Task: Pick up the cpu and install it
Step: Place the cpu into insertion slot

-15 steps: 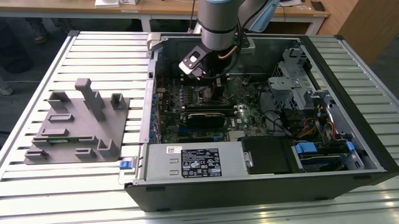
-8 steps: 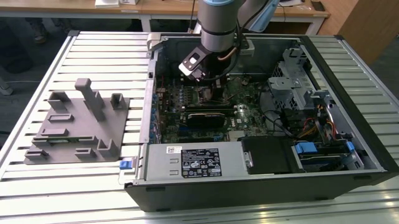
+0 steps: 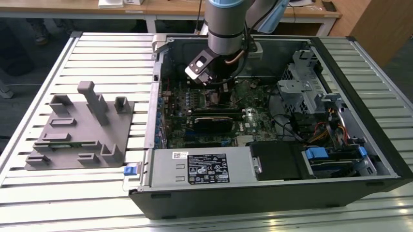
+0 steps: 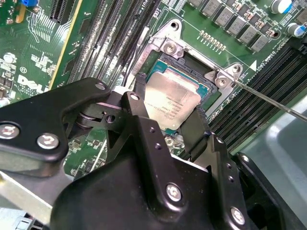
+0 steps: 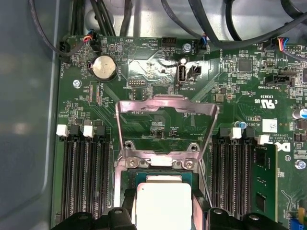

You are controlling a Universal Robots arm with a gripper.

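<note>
Second wrist view: cpu at socket.
Jaws clasp cpu, seemingly seated; load plate open, unlatched.

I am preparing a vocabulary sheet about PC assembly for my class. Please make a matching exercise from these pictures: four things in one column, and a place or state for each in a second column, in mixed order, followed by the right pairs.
Things
1. cpu
2. metal socket cover
3. coin battery
4. grey tray

Places or states
A. on the slatted table, outside the computer case
B. swung up, open
C. at the socket, right by the gripper
D. round and silver, on the green board

Pairs: 1-C, 2-B, 3-D, 4-A
</note>
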